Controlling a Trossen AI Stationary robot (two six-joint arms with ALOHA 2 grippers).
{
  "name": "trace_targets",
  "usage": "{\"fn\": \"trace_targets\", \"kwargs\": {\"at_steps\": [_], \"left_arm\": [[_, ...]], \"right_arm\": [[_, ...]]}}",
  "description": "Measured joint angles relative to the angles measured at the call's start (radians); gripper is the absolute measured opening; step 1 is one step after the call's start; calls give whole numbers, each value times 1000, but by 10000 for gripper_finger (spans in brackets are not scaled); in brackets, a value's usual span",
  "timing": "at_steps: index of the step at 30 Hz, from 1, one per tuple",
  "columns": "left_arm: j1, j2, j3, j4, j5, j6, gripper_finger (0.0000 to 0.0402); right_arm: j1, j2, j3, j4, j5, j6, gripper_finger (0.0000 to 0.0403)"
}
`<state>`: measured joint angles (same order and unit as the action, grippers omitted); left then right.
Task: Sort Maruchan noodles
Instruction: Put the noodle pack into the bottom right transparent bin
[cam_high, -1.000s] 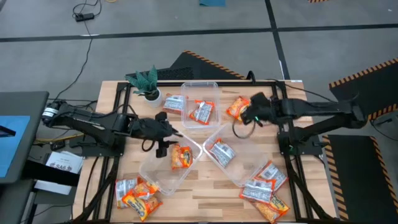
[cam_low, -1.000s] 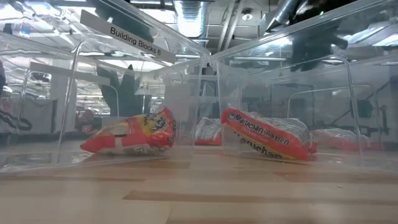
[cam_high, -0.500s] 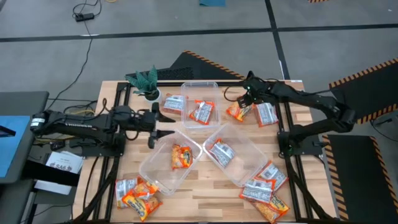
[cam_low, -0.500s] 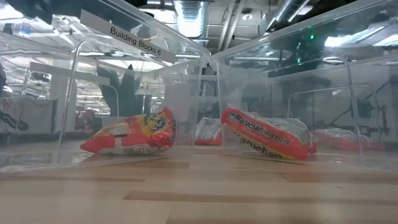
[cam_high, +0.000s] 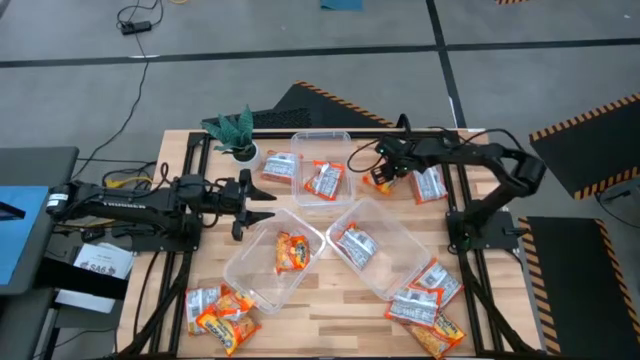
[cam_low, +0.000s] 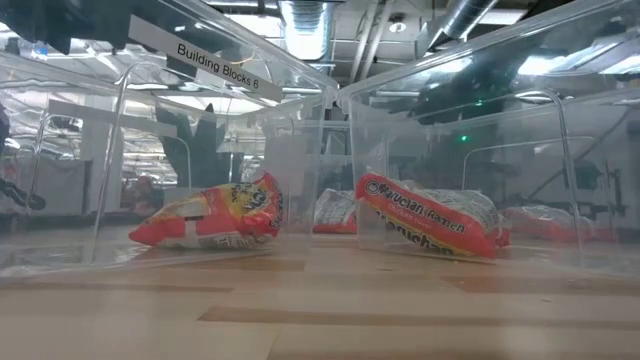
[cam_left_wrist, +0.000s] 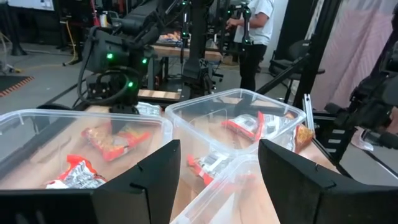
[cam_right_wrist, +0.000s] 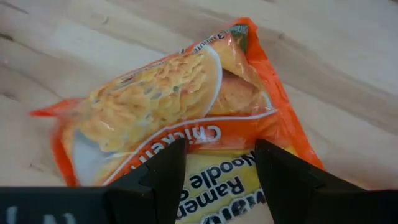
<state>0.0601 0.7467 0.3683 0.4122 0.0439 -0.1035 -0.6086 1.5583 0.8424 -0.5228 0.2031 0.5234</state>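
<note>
My right gripper (cam_high: 385, 172) is open and points down over an orange noodle packet (cam_high: 377, 180) that lies flat on the table by the far tub; in the right wrist view its fingers stand over that packet (cam_right_wrist: 186, 112). A silvery packet (cam_high: 428, 185) lies just to its right. My left gripper (cam_high: 258, 205) is open and held level at the left near tub's (cam_high: 245, 275) far-left corner, touching nothing. This tub holds an orange packet (cam_high: 292, 250), and the right near tub (cam_high: 395, 270) holds a silvery one (cam_high: 355, 245). My right gripper comes at the orange packet from above with its fingers (cam_right_wrist: 163, 180) spread across the packet's printed face (cam_right_wrist: 211, 134), which lies flat on the table. I cannot tell whether the fingertips touch it.
The far tub (cam_high: 320, 140) holds one packet. Loose packets lie in heaps at the near left (cam_high: 220, 308) and near right (cam_high: 428, 305) corners. A small potted plant (cam_high: 235, 135) stands at the far left. In the left wrist view a person stands beyond the table.
My left gripper has risen a little and turned level at the left near tub's far-left corner. My right arm has swung toward the far edge, uncovering the silvery packet on the table, and its gripper has come down over the orange packet.
</note>
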Motion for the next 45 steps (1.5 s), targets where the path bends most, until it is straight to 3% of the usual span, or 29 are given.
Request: {"fn": "trace_targets", "kwargs": {"at_steps": [7,10,13,15,23,31,39,45], "left_arm": [[-2,0,0,-3,-2,1,203],[-2,-2,0,-2,-2,-3,203],[-2,-4,0,-4,-2,-3,203],[-2,-9,0,-3,-2,1,203],[-2,-16,0,-5,-2,2,203],[-2,-20,0,-11,-2,3,203],[-3,-20,0,-11,-60,29,203],[-3,-19,0,-11,-76,30,203]], "right_arm": [[0,56,4,11,15,-17,194],[2,70,5,3,35,-45,137],[17,72,5,-13,77,-63,44],[31,59,2,-18,90,-82,16],[107,-137,-6,-74,62,-82,6],[185,-378,-4,-142,137,-34,6],[287,-598,-3,-30,163,-58,6],[438,-689,-2,76,127,-111,6]]}}
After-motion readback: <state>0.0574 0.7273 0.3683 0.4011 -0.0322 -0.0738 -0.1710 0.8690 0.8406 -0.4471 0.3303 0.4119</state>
